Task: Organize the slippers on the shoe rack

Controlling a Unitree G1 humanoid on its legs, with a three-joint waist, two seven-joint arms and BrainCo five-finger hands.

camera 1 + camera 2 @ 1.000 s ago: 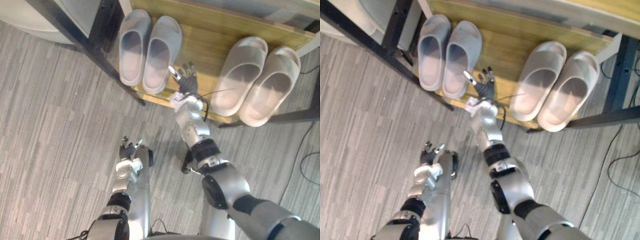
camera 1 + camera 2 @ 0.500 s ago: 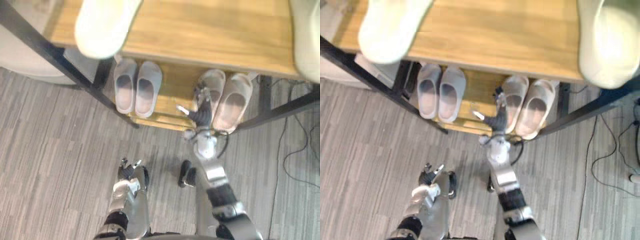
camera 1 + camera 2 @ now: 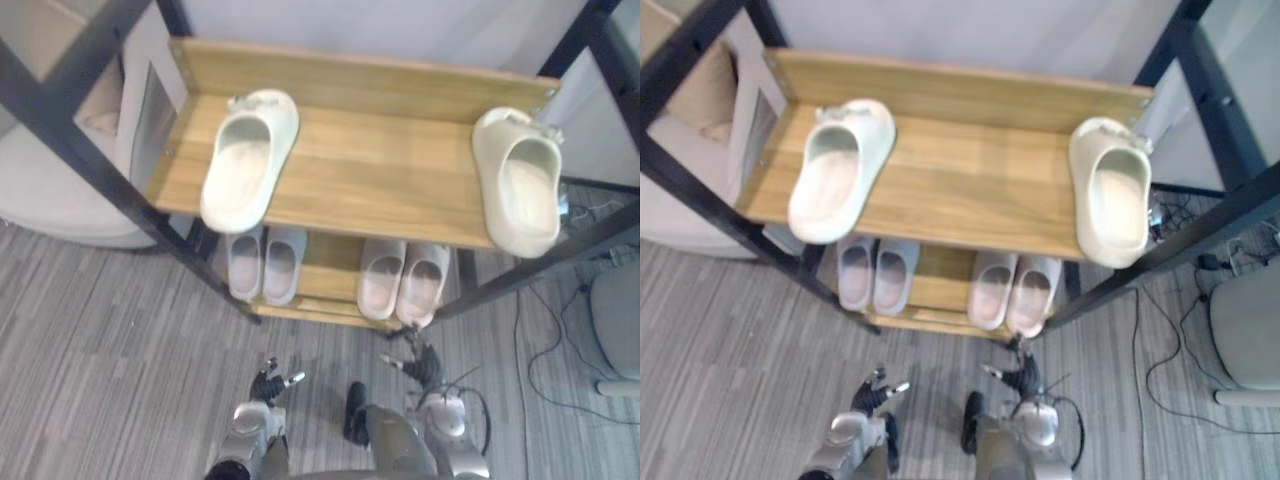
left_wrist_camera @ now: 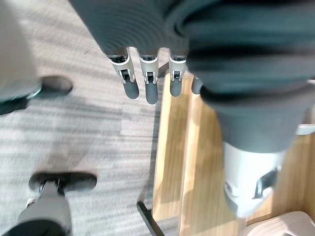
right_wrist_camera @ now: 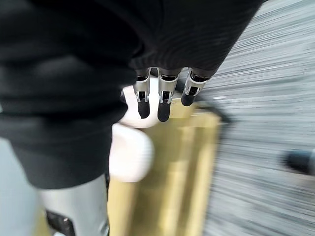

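The shoe rack (image 3: 360, 190) has two wooden shelves in a black frame. On the top shelf one cream slipper (image 3: 250, 155) lies at the left end and another cream slipper (image 3: 520, 180) at the right end, far apart. Below, a grey pair (image 3: 265, 262) and a beige pair (image 3: 403, 280) stand side by side on the lower shelf (image 4: 182, 162). My left hand (image 3: 270, 382) and right hand (image 3: 420, 362) hang low over the floor in front of the rack, both open and holding nothing. The right wrist view has straight fingers (image 5: 160, 101) near a pale slipper (image 5: 132, 150).
Black frame posts (image 3: 110, 190) slant down at the rack's left and right sides. A pale rounded seat (image 3: 60, 200) sits left of the rack. Cables (image 3: 560, 350) and a chair base (image 3: 615, 330) lie on the grey plank floor at the right.
The camera has swung up and back, bringing the top shelf and its two cream slippers into view. My right hand has drawn back from the lower shelf toward the floor.
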